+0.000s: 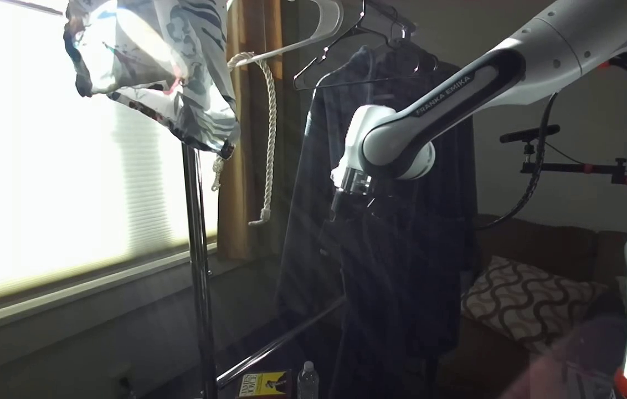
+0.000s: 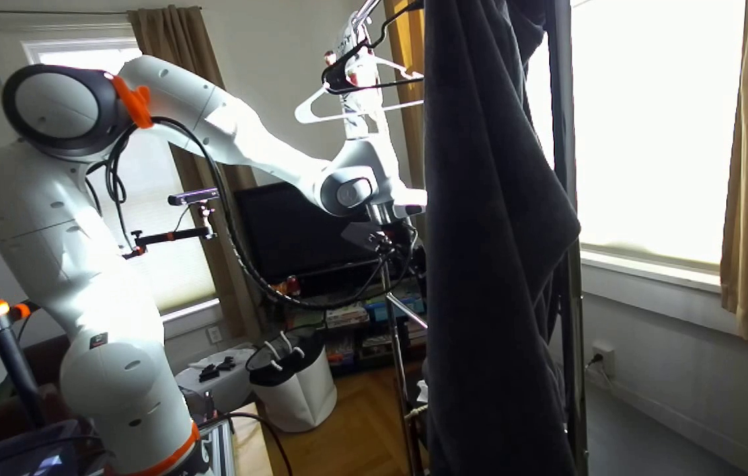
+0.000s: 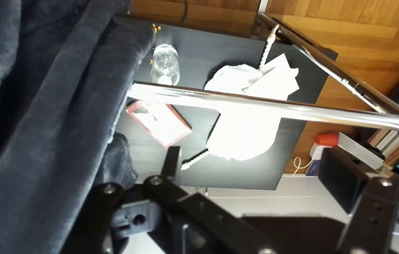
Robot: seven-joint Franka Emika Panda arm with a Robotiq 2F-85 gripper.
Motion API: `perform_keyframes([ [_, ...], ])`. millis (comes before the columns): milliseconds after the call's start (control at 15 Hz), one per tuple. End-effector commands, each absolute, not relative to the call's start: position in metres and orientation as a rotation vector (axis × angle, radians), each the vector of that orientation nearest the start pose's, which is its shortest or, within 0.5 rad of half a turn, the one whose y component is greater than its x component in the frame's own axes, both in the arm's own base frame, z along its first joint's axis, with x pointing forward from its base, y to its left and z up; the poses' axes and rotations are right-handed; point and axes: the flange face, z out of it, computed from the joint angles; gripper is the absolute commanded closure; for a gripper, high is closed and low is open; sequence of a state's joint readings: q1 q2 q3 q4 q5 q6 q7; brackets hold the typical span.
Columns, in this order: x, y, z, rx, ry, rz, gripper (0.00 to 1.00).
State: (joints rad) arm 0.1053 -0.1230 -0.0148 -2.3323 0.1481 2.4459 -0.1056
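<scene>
My gripper (image 3: 257, 172) is open in the wrist view, with its two black fingers wide apart and nothing between them. It also shows, pointing down, in an exterior view (image 1: 351, 208); in the other exterior view its fingers are hidden by a dark robe (image 2: 493, 264). The dark robe (image 1: 402, 277) hangs close by the gripper and fills the left of the wrist view (image 3: 44, 141). A black hanger (image 1: 366, 83) and a white hanger (image 1: 291, 51) hang above the gripper. A white cloth bag (image 3: 243, 137) with rope lies below on a dark tabletop (image 3: 249, 173).
A chrome bar (image 3: 256, 106) crosses above the tabletop. A clear bottle (image 3: 166, 65) and a book (image 3: 160, 123) lie near the robe. A patterned garment (image 1: 153, 61), a hanging rope (image 1: 271, 138) and a rack post (image 1: 197, 266) stand by the window. A white basket (image 2: 298, 396) is on the floor.
</scene>
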Motion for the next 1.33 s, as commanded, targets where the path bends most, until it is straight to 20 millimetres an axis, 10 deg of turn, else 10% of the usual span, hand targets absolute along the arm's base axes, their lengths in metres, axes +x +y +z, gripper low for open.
perform_keyframes([
  [0,0.524,0.047,0.406,-3.014,-0.132,-0.328,0.0],
  [533,0.563,0.046,0.383,-3.04,-0.089,-0.274,0.0],
  [1267,0.706,0.054,0.261,-3.114,-0.16,-0.075,0.0],
])
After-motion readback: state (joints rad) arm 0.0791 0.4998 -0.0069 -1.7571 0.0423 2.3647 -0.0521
